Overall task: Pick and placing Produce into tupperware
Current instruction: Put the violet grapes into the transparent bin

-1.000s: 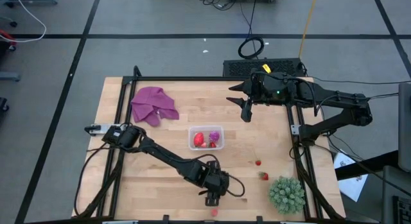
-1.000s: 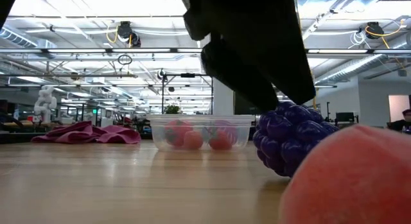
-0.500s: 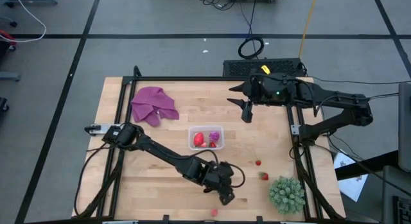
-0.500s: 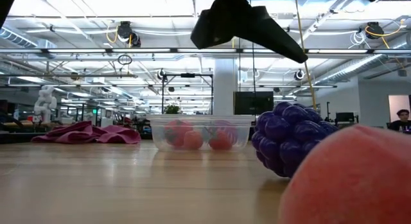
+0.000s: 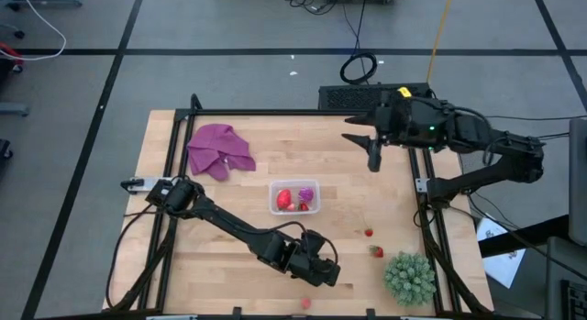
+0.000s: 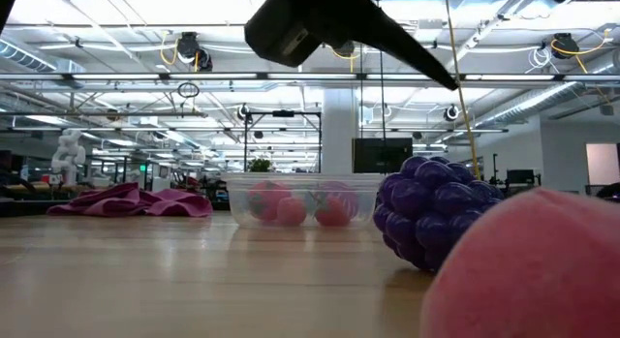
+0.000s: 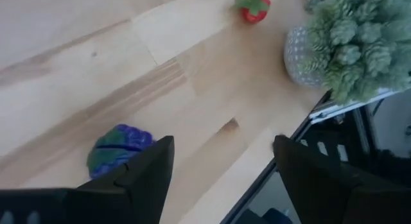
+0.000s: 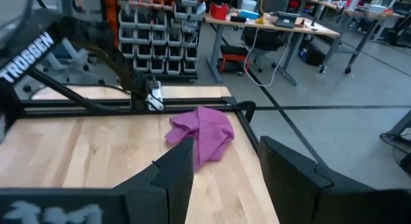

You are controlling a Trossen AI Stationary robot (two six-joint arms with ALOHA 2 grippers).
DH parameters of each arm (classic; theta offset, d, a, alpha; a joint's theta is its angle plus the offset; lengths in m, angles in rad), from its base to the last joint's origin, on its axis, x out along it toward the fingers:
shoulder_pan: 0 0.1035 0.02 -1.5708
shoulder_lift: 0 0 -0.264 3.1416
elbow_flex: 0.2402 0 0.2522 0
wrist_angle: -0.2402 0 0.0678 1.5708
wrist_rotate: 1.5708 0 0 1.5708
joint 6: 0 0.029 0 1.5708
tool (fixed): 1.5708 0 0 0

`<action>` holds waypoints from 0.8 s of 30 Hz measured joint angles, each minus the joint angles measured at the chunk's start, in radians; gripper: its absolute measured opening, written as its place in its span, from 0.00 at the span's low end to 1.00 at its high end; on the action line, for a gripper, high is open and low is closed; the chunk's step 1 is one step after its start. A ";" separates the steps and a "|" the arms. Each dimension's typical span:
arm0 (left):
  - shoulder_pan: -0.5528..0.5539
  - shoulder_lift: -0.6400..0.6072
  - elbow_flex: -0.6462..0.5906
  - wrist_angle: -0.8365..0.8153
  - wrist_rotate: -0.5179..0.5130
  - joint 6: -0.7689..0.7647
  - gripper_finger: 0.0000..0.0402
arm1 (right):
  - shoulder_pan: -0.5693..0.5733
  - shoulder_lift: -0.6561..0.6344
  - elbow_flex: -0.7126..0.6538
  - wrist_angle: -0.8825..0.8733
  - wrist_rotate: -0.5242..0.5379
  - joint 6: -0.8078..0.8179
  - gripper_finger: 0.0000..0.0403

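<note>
The left gripper (image 5: 323,273) hangs low over the front part of the table (image 5: 229,256), in front of the tub (image 5: 294,197) and a little to its right. Its fingers (image 7: 138,179) are spread apart and hold nothing; bare wood shows between them. A dark blue-purple grape cluster (image 7: 119,146) lies on the wood just beside one finger, not touching it. A pale pink fruit (image 5: 305,303) lies at the front edge, nearer than the gripper. Two red strawberries (image 5: 369,233) lie to the right of the tub, near the green plant (image 5: 409,277). The tub is clear, with rounded corners and a whitish rim, and holds red and magenta fruits (image 5: 284,199). Behind it and to the left lies the purple cloth (image 5: 219,149). The right gripper (image 5: 371,155) is moving, open, above the far right of the table.
</note>
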 joint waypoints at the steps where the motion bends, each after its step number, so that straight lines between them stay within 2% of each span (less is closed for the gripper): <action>1: -0.001 0.000 0.000 0.008 -0.010 -0.008 0.67 | 0.000 -0.009 0.000 -0.007 0.000 0.003 0.41; 12: 0.010 0.000 0.000 0.249 0.010 0.095 0.67 | 0.000 -0.103 0.000 -0.081 0.000 0.018 0.41; 16: 0.019 0.000 0.000 0.374 -0.022 0.202 0.67 | 0.000 -0.117 0.001 -0.084 0.000 0.012 0.41; 18: 0.021 -0.001 0.000 0.402 -0.072 0.246 0.67 | 0.000 -0.118 0.001 -0.088 0.000 0.009 0.41; 20: 0.021 -0.022 0.000 0.351 -0.140 0.242 0.67 | 0.000 -0.116 0.001 -0.088 0.000 0.008 0.41; 24: 0.018 -0.078 0.002 0.208 -0.230 0.137 0.67 | 0.000 -0.107 0.001 -0.088 0.000 -0.014 0.41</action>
